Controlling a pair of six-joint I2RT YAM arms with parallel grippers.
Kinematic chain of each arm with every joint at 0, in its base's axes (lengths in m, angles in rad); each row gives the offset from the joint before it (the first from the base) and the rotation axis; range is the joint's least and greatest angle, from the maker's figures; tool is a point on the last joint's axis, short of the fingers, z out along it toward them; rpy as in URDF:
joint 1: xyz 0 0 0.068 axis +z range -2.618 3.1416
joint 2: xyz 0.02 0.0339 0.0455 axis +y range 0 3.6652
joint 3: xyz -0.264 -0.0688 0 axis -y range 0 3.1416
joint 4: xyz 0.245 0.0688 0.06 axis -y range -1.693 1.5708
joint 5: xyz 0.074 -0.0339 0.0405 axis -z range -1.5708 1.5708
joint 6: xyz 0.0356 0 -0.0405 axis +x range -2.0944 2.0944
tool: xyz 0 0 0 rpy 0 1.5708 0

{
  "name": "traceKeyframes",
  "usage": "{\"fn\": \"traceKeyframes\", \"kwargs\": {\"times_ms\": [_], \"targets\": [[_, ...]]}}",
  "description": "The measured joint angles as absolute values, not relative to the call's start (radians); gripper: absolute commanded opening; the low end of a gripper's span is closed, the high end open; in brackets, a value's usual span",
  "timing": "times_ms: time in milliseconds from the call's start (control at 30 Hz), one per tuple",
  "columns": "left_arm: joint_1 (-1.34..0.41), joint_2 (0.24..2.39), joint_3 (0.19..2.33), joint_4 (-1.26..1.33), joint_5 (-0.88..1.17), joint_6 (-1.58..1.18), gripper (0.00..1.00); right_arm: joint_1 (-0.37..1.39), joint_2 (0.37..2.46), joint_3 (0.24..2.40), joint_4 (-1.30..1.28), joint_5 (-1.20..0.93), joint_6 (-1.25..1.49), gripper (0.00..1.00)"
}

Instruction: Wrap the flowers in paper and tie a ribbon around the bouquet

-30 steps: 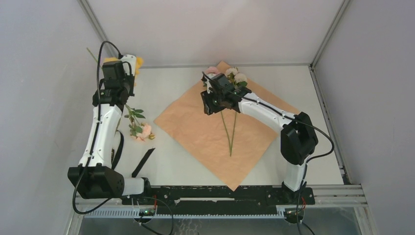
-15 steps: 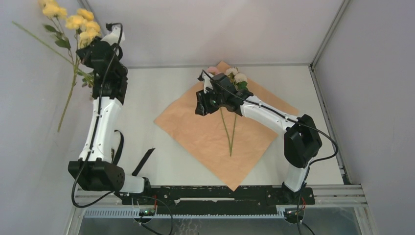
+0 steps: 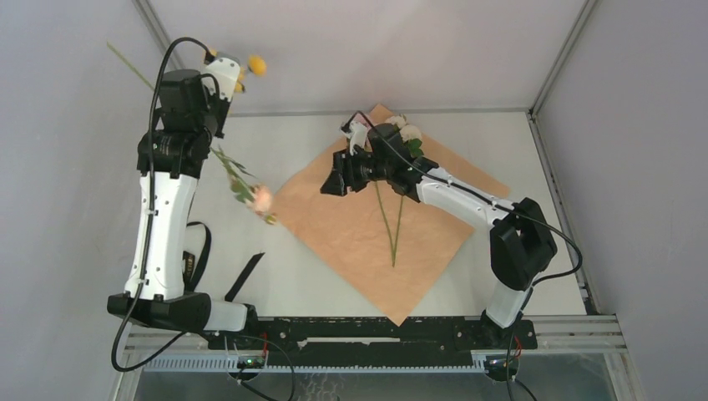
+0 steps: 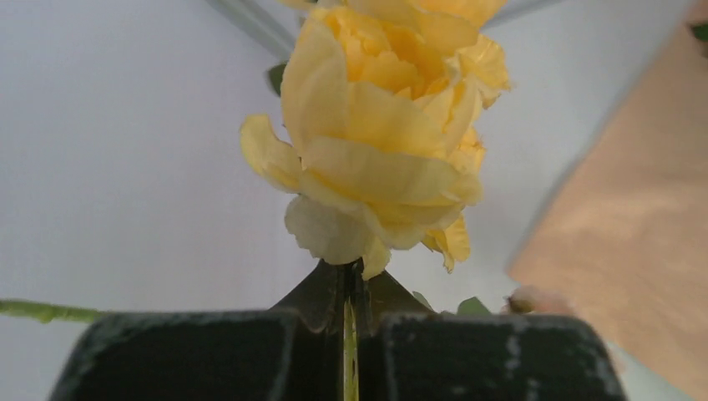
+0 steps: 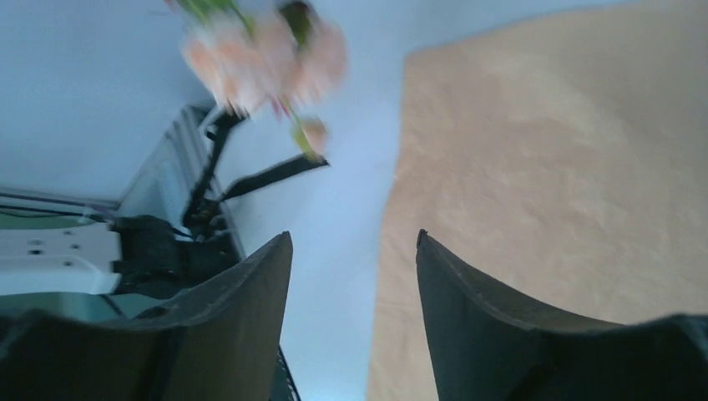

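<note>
Table [image 3: 292,142]: we see a pale surface between grey walls, with both arms mounted at its near edge.
Paper [image 3: 351,238]: it lies flat, peach face up, turned like a diamond in the middle of the table.
Left arm [image 3: 163,225]: it stands raised high over the table's left side.
Right arm [image 3: 467,200]: it stretches well above the paper toward the paper's left corner.
Flowers [image 3: 406,132]: white heads rest near the paper's far corner, and thin green stems run down its middle toward us.
Ribbon [image 3: 244,276]: a black strip lies on the bare table, near the left arm's base and apart from the paper.
Yellow sprig [image 4: 384,150]: it is held aloft at the far left, with its blooms just above the fingers.
Pink blooms [image 3: 263,199]: they are blurred, beside the left arm near the paper's left corner. We cannot tell what holds them.
Left gripper [image 4: 351,288]: its jaws are pinched tight on the yellow sprig's green stem.
Right gripper [image 5: 355,242]: its jaws stand moderately apart above the paper's edge, with nothing between them.
</note>
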State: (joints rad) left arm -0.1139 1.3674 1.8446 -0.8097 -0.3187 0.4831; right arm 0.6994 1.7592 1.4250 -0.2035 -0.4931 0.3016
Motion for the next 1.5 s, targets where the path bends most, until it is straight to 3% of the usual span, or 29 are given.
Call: {"fn": "traceKeyframes", "kwargs": {"times_ms": [100,300,467,800,867,900,933,1000,1033,1067,1133,1167,1267,1500], "targets": [[-0.114,1.367,1.800,-0.886,-0.215,0.416,0.00,0.689,1.752,1.402,-0.042,-0.561,0.414,0.74],[-0.114,1.335,1.656,-0.944,-0.004,0.352,0.00,0.683,1.804,1.400,0.394,-0.609,0.743,0.98],[-0.120,1.306,1.589,-0.963,0.164,0.306,0.00,0.696,1.923,1.403,0.649,-0.548,1.014,1.00],[-0.176,1.306,1.565,-0.953,0.332,0.261,0.00,0.731,2.136,1.549,0.670,-0.418,1.305,0.97],[-0.184,1.306,1.554,-0.953,0.353,0.261,0.00,0.732,2.171,1.596,0.670,-0.405,1.336,0.85],[-0.187,1.306,1.549,-0.953,0.358,0.261,0.00,0.732,2.185,1.616,0.670,-0.402,1.347,0.72],[-0.191,1.306,1.544,-0.953,0.366,0.262,0.00,0.732,2.201,1.638,0.670,-0.401,1.358,0.55],[-0.198,1.306,1.534,-0.953,0.377,0.262,0.00,0.732,2.223,1.673,0.672,-0.402,1.370,0.11],[-0.202,1.307,1.529,-0.954,0.382,0.262,0.03,0.731,2.231,1.684,0.681,-0.402,1.383,0.00],[-0.205,1.307,1.527,-0.954,0.384,0.264,0.16,0.730,2.234,1.689,0.686,-0.405,1.387,0.00],[-0.207,1.307,1.526,-0.960,0.390,0.285,0.57,0.723,2.236,1.690,0.693,-0.410,1.398,0.00],[-0.207,1.307,1.527,-0.965,0.392,0.308,0.72,0.720,2.236,1.690,0.693,-0.412,1.399,0.00],[-0.211,1.322,1.568,-1.069,0.389,0.405,0.96,0.710,2.236,1.678,0.698,-0.415,1.381,0.00],[-0.327,1.352,1.885,-1.304,0.257,0.789,1.00,0.694,2.236,1.656,0.623,-0.439,1.293,0.00]]}}
